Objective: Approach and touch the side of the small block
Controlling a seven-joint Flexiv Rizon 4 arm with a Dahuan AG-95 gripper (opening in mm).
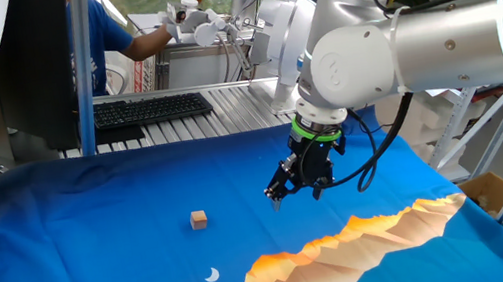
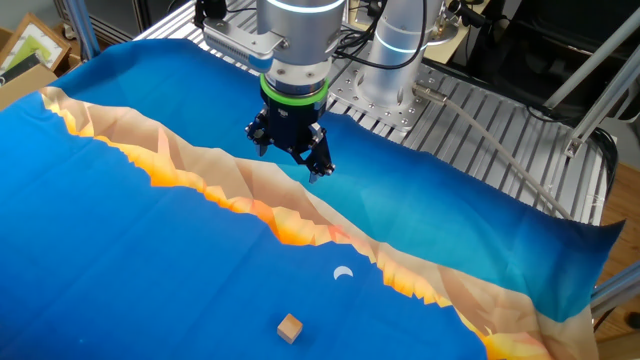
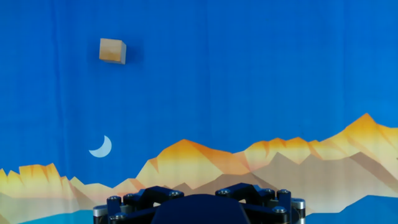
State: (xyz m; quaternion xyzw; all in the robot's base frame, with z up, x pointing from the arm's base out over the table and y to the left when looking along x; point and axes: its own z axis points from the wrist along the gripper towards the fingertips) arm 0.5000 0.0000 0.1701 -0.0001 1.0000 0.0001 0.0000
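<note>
The small block [image 1: 199, 219] is a tiny light-brown wooden cube that rests on the blue cloth. It also shows in the other fixed view [image 2: 290, 327] and at the upper left of the hand view [image 3: 112, 50]. My black gripper [image 1: 276, 195] hangs above the cloth, well to the right of the block in the one fixed view and clearly apart from it. Its jaws are wide open and hold nothing. It also shows in the other fixed view [image 2: 318, 172] and at the bottom edge of the hand view [image 3: 199, 208].
A flat white crescent mark [image 1: 212, 275] is printed on the cloth near the orange mountain band [image 1: 348, 237], in front of the block. A keyboard [image 1: 150, 108] lies on the metal table behind the cloth. A person's arm [image 1: 140, 42] is at the back.
</note>
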